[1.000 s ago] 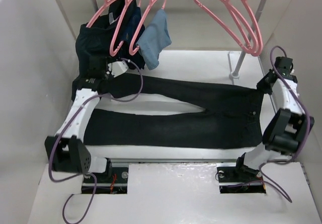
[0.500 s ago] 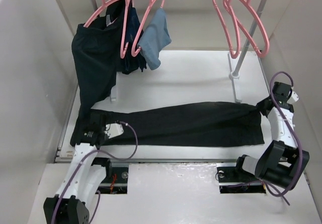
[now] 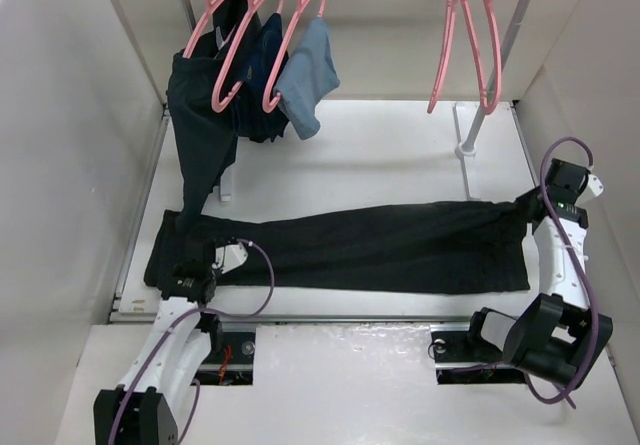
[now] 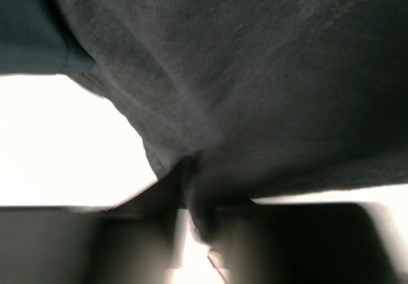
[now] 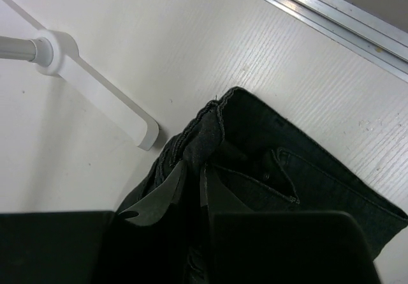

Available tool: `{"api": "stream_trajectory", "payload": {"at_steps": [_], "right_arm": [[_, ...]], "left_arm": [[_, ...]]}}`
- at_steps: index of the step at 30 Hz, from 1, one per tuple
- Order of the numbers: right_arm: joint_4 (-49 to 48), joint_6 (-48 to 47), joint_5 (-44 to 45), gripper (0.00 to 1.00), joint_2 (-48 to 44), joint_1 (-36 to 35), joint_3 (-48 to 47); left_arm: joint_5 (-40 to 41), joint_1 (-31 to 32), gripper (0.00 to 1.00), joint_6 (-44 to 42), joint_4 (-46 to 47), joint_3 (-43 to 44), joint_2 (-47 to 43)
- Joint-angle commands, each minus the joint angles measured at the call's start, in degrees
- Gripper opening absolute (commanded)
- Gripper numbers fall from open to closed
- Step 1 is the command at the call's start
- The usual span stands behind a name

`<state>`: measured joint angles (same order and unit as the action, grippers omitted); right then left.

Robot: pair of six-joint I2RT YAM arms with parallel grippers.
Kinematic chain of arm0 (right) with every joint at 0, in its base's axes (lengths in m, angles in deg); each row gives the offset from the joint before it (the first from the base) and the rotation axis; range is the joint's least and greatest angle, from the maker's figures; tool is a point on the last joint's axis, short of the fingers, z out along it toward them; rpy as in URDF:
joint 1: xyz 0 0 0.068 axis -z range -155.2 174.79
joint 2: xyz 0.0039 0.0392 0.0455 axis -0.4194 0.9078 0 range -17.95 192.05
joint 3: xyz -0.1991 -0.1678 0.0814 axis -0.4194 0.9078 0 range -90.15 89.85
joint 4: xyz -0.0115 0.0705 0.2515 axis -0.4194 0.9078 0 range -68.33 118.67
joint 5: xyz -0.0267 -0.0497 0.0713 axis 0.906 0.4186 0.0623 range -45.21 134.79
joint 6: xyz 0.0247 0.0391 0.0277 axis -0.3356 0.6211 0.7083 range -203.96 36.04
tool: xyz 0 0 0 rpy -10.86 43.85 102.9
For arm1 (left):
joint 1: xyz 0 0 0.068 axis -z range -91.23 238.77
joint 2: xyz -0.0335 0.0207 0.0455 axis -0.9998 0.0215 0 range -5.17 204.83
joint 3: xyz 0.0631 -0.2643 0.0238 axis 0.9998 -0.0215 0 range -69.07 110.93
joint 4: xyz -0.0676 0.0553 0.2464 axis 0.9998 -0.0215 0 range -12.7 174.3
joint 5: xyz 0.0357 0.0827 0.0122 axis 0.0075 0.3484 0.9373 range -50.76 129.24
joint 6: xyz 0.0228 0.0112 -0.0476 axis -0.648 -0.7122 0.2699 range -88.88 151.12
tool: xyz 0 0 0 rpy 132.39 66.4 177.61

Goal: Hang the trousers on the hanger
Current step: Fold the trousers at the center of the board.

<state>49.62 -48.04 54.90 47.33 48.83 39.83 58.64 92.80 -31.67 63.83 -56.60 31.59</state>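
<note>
Lengthwise by front edge of table (image 3: 400, 145), trousers (image 3: 400, 248); left pincer (image 4: 191, 191), right pincer (image 5: 194, 182) tight on their ends

Robotics lab test cell, white worktop (image 3: 400, 145) boxed in by plain white walls (image 3: 70, 165), left arm (image 3: 165, 350) and right arm (image 3: 560, 255) bolted at its near edge, purple cables (image 3: 268, 275) trailing, clothes rack (image 3: 495, 75) hung with pink hangers (image 3: 462, 40)

On surface (image 3: 380, 145), trousers (image 3: 380, 248) lay lengthwise near front edge; L claw (image 3: 190, 265) at their left end, R claw (image 3: 528, 208) at right end; hangers (image 3: 441, 60) hung from rack (image 3: 490, 105) behind.
</note>
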Motion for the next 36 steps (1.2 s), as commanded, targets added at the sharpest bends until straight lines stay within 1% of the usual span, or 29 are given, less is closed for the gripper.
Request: {"api": "stream_trajectory", "payload": {"at_steps": [1, 3, 4, 6, 9, 10, 11, 12, 13, 15, 16, 17, 19, 21, 22, 23, 24, 26, 28, 29, 30, 31, 33, 34, 35, 36], "right_arm": [[-3.25, -1.46, 1.05, 0.00, -1.99, 0.67, -4.11], [-1.85, -1.47, 2.10, 0.00, -2.52, 0.67, -4.64], [-1.84, -1.47, 2.72, 0.00, -3.48, 0.67, -4.65], [-1.31, -1.47, 2.72, 0.00, -5.84, 0.67, -4.65], [0.09, 0.81, 3.51, 0.00, -10.68, 0.67, -0.09], [1.31, 4.56, 4.65, 0.00, -14.87, 0.67, 1.66], [2.54, 7.21, 7.96, 0.06, -16.92, 0.67, 3.59], [3.86, 9.84, 9.48, 0.06, -18.59, 0.67, 6.92], [6.31, 15.35, 11.06, 0.08, -21.56, 0.67, 8.43], [9.13, 22.05, 15.35, 0.08, -24.39, 0.67, 10.81], [11.41, 24.96, 16.51, 0.05, -27.45, 0.67, 12.47], [12.13, 29.77, 17.39, 0.05, -29.14, 0.67, 13.19], [13.45, 33.23, 19.33, 0.05, -32.39, 0.67, 14.94], [15.91, 37.54, 20.12, 0.31, -36.78, 0.67, 15.65], [16.44, 38.25, 20.13, 0.36, -38.10, 0.67, 15.65], [16.44, 38.26, 21.00, 0.38, -39.34, 0.67, 16.18], [17.05, 38.26, 21.70, 0.43, -41.61, 0.67, 16.18], [17.93, 38.26, 25.56, 0.46, -43.30, 0.67, 15.05], [19.77, 38.26, 29.16, 0.57, -44.45, 0.67, 13.90], [20.48, 38.26, 32.83, 0.63, -45.05, 0.67, 12.59], [20.48, 36.78, 34.35, 0.67, -45.06, 0.67, 11.88], [19.35, 31.37, 35.49, 0.70, -45.06, 0.67, 11.27], [16.80, 25.19, 36.82, 0.70, -44.45, 0.67, 9.69], [14.27, 19.77, 36.82, 0.70, -43.58, 0.67, 9.68], [12.33, 16.23, 35.52, 0.70, -43.04, 0.67, 9.07], [9.53, 11.67, 30.20, 0.71, -42.34, 0.67, 9.06]], "left_arm": [[1.78, -0.08, 0.00, 1.52, 2.83, 2.28, 1.13], [1.78, -0.60, 0.00, 1.52, -1.13, 4.39, -0.53], [1.78, -0.60, 0.00, 1.52, -4.72, 6.06, -1.50], [2.57, -0.60, 0.00, -1.09, -7.64, 6.60, -5.35], [4.24, -0.60, 0.00, -3.74, -13.53, 6.60, -9.66], [4.94, -0.60, 0.00, -3.75, -14.59, 5.73, -10.47], [5.56, -0.60, 0.00, -3.75, -15.38, 4.51, -11.00], [5.56, -0.60, 0.00, -3.23, -16.78, 3.97, -11.00], [6.08, -0.60, 0.00, -3.22, -16.80, 3.44, -11.61], [6.09, -0.60, 0.00, -1.65, -18.20, 2.74, -11.62], [6.61, -0.60, 0.00, -1.64, -18.20, 2.21, -11.62], [6.62, -0.60, 0.00, -1.64, -18.20, 2.21, -11.62], [7.23, -0.60, 0.00, -1.11, -18.20, 1.68, -10.92], [7.94, -0.60, 0.00, -0.42, -18.20, 1.68, -10.30], [8.72, -0.60, 0.00, -0.41, -17.59, 1.68, -9.51], [9.25, -0.60, 0.00, 0.29, -16.72, 1.16, -8.46], [9.78, -0.60, 0.00, 0.90, -16.71, 1.15, -8.45], [11.18, -0.60, 0.00, 1.43, -14.87, 1.15, -7.66], [12.24, -0.60, 0.00, 1.44, -13.73, 1.15, -7.05], [13.11, -0.60, 0.00, 1.96, -13.20, 1.68, -7.05], [13.82, -0.60, 0.00, 1.96, -12.41, 1.68, -7.05], [14.96, -0.60, 0.00, 1.96, -11.45, 1.68, -7.05], [18.38, -1.13, 0.00, 1.96, -7.93, 1.15, -7.05], [19.26, -1.13, 0.00, 1.96, -6.70, 1.15, -7.05], [20.67, -1.74, 0.00, 1.96, -5.56, 1.15, -6.44], [21.20, -1.75, 0.00, 1.96, -3.20, 1.15, -6.43]]}}
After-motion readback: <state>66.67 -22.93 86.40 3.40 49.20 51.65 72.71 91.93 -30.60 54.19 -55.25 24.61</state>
